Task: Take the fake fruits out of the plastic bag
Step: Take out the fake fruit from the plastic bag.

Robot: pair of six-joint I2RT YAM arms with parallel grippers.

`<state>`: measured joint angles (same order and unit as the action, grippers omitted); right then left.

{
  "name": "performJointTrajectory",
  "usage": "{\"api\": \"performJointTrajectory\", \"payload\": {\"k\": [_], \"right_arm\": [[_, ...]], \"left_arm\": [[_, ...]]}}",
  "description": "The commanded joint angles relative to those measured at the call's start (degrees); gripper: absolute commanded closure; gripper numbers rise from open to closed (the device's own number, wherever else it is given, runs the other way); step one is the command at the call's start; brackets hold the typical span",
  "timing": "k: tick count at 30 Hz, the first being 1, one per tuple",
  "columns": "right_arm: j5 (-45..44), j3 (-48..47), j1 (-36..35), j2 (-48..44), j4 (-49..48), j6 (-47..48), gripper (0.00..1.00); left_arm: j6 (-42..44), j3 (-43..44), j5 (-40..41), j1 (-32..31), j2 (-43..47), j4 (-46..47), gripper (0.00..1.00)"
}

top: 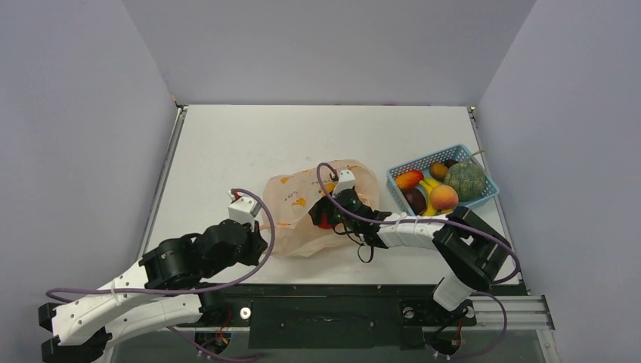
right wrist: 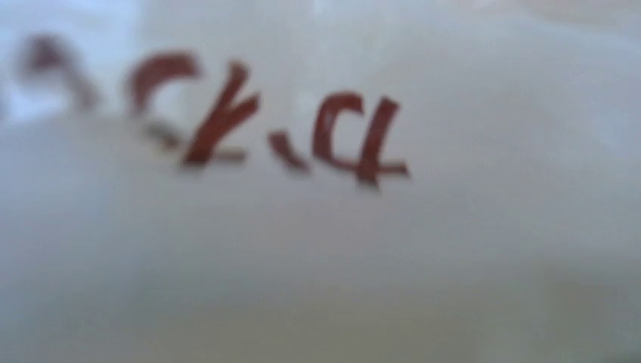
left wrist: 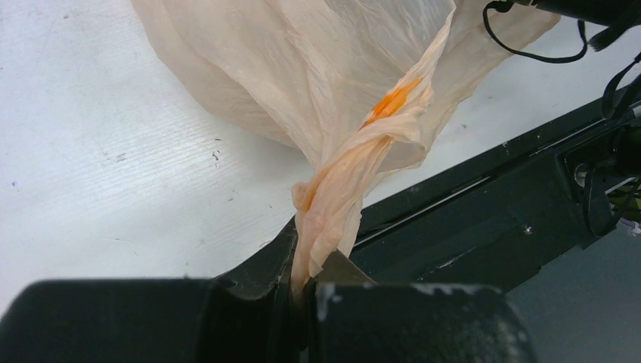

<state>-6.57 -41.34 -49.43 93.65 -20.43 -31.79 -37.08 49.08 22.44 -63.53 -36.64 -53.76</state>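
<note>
one red fruit (top: 325,221) shows through the plastic bag (top: 298,227). the bag lies slumped on the white table (top: 227,151) between the two arms, just left of the blue basket (top: 397,175) that holds the melon (top: 463,181), the peach (top: 444,197) and other fruits. the bag is thin, limp film, light and crinkly and apt to slide or collapse, so a gathered end is the surest hold. the left gripper (left wrist: 306,283) has exactly that, clamped tight on a rope-like twist at the bag's near-left end. the bag's long axis runs from that twist diagonally toward the far right. its mouth seems to face right, where the right gripper (top: 338,213) reaches in beside the red fruit. whether those jaws are spread or closed on it cannot be told, since its own camera shows only blurred film with red lettering. the fruit looks glossy, hard and probably slippery, so a grip across its middle would suit.
</note>
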Motion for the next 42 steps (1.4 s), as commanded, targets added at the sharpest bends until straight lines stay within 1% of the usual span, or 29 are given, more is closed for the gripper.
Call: {"api": "performJointTrajectory", "payload": {"k": [1, 3, 6, 10, 12, 13, 15, 19, 23, 26, 31, 34, 38, 42], "right_arm": [[3.3, 1.5, 0.5, -6.5, -5.1, -0.2, 0.95], [4.0, 1.5, 0.6, -8.0, -3.8, -0.2, 1.0], [5.2, 3.0, 0.5, -10.3, -5.1, -0.3, 1.0], [10.3, 4.9, 0.7, -12.4, -7.3, -0.6, 1.0], [14.1, 6.8, 0.7, -13.2, -10.4, -1.8, 1.0], [15.1, 8.5, 0.8, -13.4, -14.1, -3.1, 1.0], [18.9, 9.5, 0.9, -13.1, -18.3, -4.5, 1.0], [26.2, 8.6, -0.1, -11.6, -22.8, -6.0, 1.0], [30.9, 5.8, -1.3, -9.4, -22.1, -5.7, 1.0], [32.8, 6.3, -2.6, -9.4, -24.4, -6.0, 1.0], [32.9, 5.7, -2.8, -13.6, -21.9, -5.5, 1.0], [31.2, 5.6, -2.5, -19.5, -17.2, -1.1, 1.0], [25.7, 9.9, -2.5, -28.6, -16.6, 3.7, 1.0], [19.9, 11.2, -0.8, -34.7, -12.9, 5.6, 1.0]], "left_arm": [[-0.4, 0.1, 0.2, 0.1, 0.4, 2.5, 1.0], [-0.4, 0.1, 0.2, 0.1, 0.4, 2.5, 1.0], [-0.4, 0.1, 0.6, 0.2, -0.1, 2.5, 1.0], [-1.0, 0.2, 1.4, 0.1, -0.1, 2.3, 1.0], [-1.0, 0.2, 1.7, 0.1, -0.1, 2.1, 1.0], [-1.2, 0.2, 1.9, 0.1, -0.1, 2.0, 1.0], [-1.4, 0.3, 2.2, 0.1, 0.0, 1.8, 1.0], [-1.4, 0.3, 2.3, 0.1, 0.2, 1.8, 1.0], [-1.8, 0.0, 2.5, 0.0, 0.5, 2.1, 1.0], [-1.5, 0.3, 2.7, 0.0, -0.1, 1.7, 1.0], [-1.7, 0.3, 3.3, -0.2, -1.8, 1.6, 1.0], [-1.8, 0.4, 2.9, -0.3, -2.9, 1.5, 1.0], [-1.5, 0.7, 2.9, -0.3, -4.7, 1.4, 1.0], [-1.9, 0.7, 3.1, -1.0, -4.8, 1.1, 1.0]]}}
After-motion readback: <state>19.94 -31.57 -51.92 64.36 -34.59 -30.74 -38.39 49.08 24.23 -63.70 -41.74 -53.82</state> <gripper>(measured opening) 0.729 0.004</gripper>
